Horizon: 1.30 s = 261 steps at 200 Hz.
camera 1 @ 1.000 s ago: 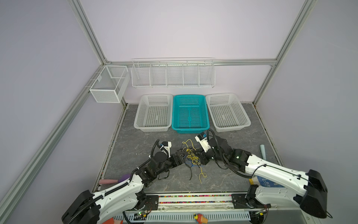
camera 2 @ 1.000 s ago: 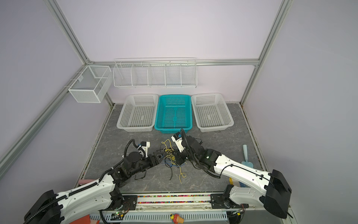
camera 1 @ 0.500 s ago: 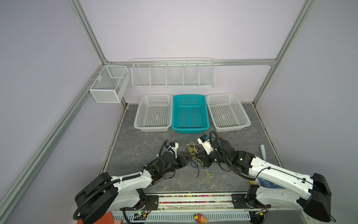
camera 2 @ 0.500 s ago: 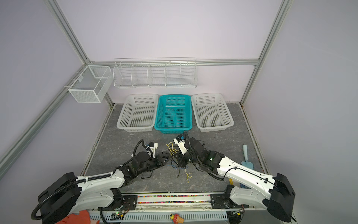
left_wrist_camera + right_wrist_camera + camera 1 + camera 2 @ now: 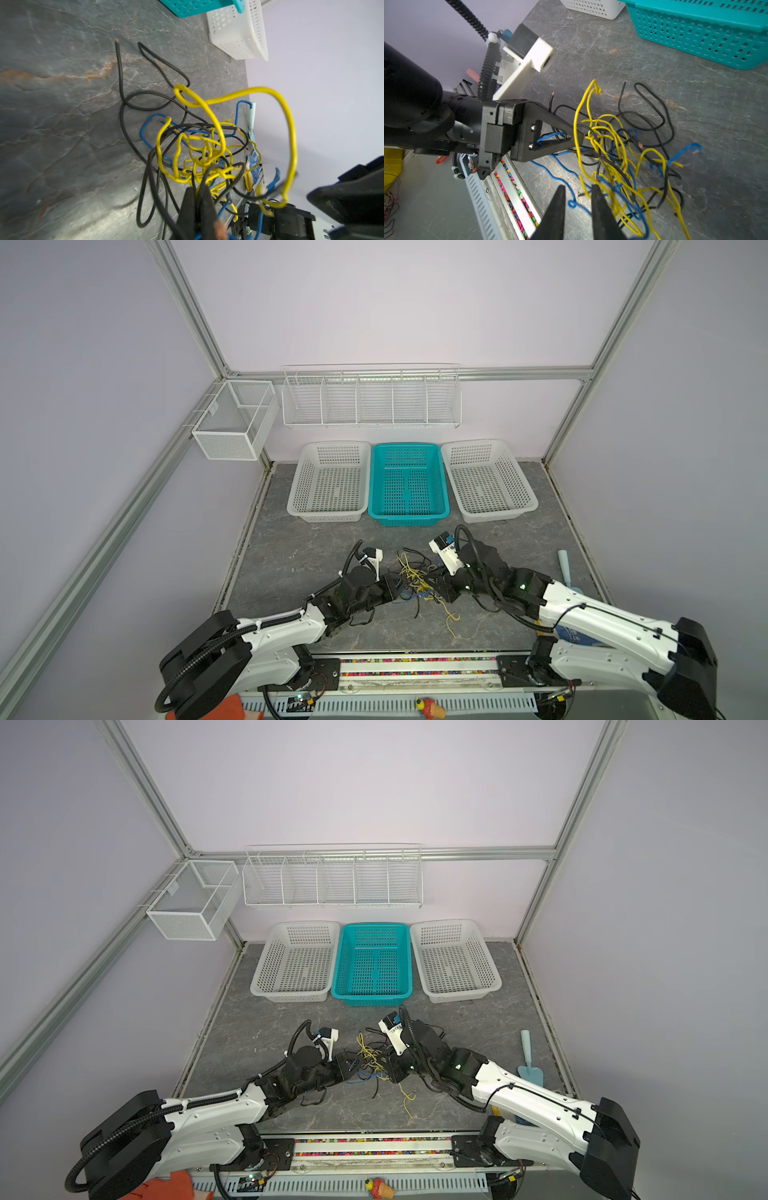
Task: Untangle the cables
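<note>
- We see a grey, marbled table (image 5: 299, 556) carrying everything.
- Along its back we find a first white basket (image 5: 302, 489), a teal basket (image 5: 409, 515) and a second white basket (image 5: 521, 489), side by side.
- The cables (image 5: 415, 583) sprawl tangled nearer the front.
- A pale blue trowel (image 5: 564, 566) lies beside the right arm.

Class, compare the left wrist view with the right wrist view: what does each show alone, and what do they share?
Left wrist only: a pale blue tool beyond the tangle. Right wrist only: the left arm's white camera mount and a strip of coloured beads. Both: the left gripper shut on the cables, tangled yellow, black and blue; the teal basket; the grey table.
</note>
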### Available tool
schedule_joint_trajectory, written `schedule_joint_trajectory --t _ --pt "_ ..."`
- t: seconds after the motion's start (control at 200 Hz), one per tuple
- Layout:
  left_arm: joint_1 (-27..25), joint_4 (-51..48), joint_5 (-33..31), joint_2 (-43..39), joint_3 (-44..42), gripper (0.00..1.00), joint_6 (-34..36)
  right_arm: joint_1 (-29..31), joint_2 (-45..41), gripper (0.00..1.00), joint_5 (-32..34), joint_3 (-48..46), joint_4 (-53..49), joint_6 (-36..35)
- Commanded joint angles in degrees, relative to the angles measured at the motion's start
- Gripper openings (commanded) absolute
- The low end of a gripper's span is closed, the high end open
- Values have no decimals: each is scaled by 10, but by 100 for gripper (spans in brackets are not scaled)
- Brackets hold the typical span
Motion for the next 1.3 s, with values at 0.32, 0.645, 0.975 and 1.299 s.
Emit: schedule_joint_trajectory --t 0.32,0.645,0.975,1.299 --pt "1 -128 -32 -69 32 0 61 -5 75 41 3 101 -39 -11" --pt "1 -125 -27 -75 26 0 57 -5 217 44 -25 193 -56 4" --pt "0 -129 -24 -79 24 0 59 -5 251 19 -3 204 -50 16" --pt "0 -114 -20 -73 -2 0 54 -18 130 6 65 186 -29 1"
